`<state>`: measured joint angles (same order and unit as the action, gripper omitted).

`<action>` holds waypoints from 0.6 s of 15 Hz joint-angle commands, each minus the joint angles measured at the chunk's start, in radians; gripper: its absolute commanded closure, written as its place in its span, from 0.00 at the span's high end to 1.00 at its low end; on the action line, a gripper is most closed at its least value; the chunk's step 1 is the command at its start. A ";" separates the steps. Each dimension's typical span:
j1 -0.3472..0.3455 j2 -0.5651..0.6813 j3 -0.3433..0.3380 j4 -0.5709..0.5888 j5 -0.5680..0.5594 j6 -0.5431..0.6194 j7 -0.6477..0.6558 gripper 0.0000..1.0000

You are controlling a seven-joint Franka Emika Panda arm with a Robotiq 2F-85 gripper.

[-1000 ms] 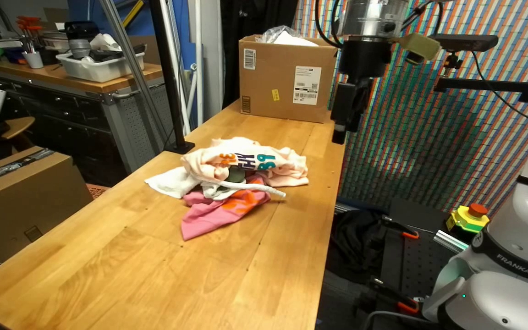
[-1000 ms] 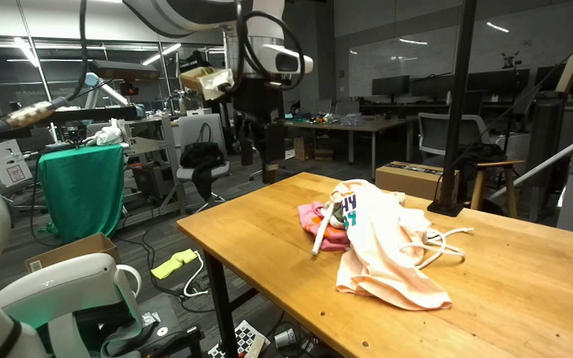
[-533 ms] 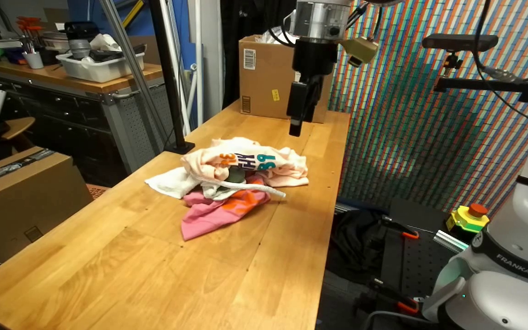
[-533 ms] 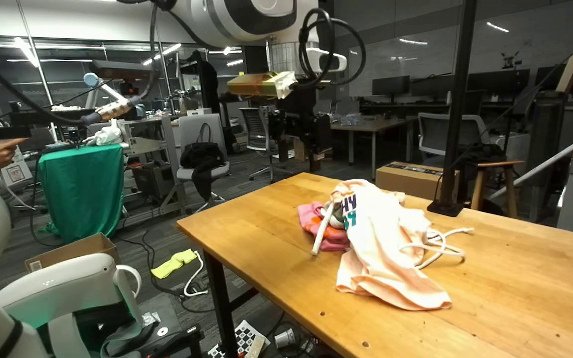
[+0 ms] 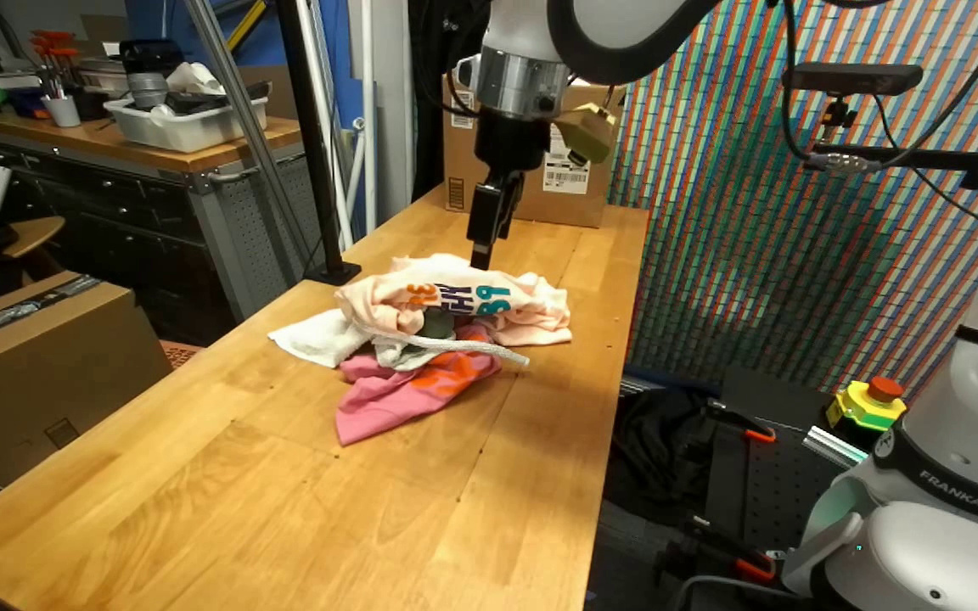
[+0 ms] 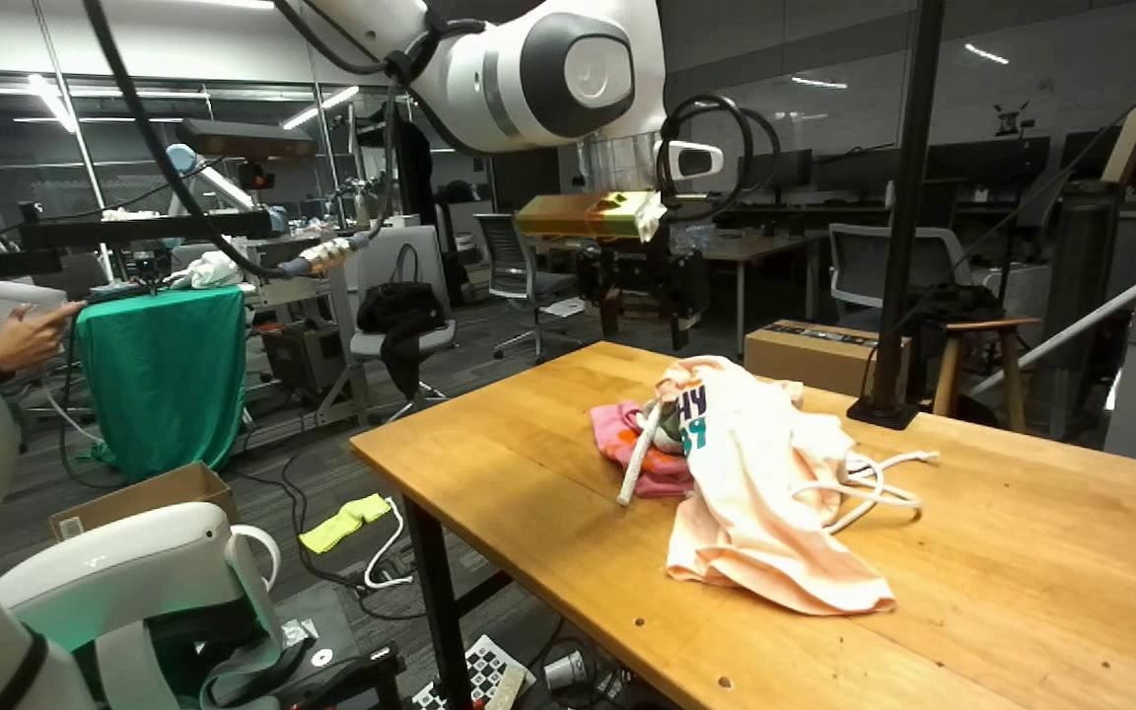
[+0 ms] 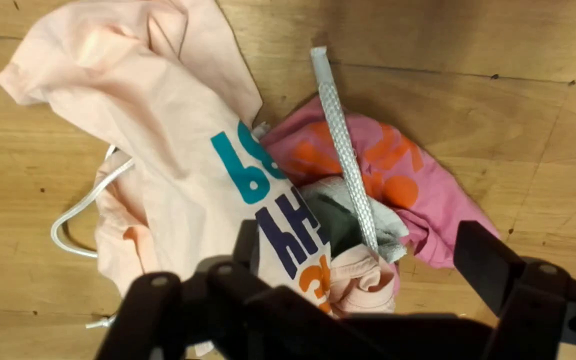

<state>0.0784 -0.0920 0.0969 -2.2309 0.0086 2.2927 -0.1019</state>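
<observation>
- My claw (image 7: 358,242) is released, its jaws standing wide apart.
- Compared with one second ago, in both exterior views it has moved across, from near the edge of the surface (image 5: 370,509) to above the peach cloth (image 7: 168,150).
- This cloth, with printed letters, lies crumpled on the surface, in the same place as before.
- Beside it, the pale cord (image 7: 345,145) crosses over the pink cloth (image 7: 428,190); these also did not move.
- Farther, the cardboard box (image 5: 578,204) stands in an exterior view behind my claw, partly hidden.
</observation>
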 commanded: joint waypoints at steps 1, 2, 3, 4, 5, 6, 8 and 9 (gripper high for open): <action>0.008 0.090 0.003 0.049 -0.058 0.098 0.003 1.00; 0.008 0.110 0.003 0.051 -0.076 0.125 0.012 1.00; 0.008 0.129 0.002 0.052 -0.090 0.147 0.016 1.00; 0.008 0.147 0.001 0.056 -0.099 0.164 0.020 1.00; 0.009 0.166 -0.001 0.058 -0.120 0.181 0.028 1.00; 0.009 0.180 -0.002 0.062 -0.132 0.189 0.031 1.00; 0.011 0.210 -0.006 0.066 -0.164 0.209 0.046 1.00; 0.012 0.224 -0.010 0.066 -0.188 0.227 0.062 1.00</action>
<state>0.0813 0.0850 0.0972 -2.1974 -0.1171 2.4779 -0.0865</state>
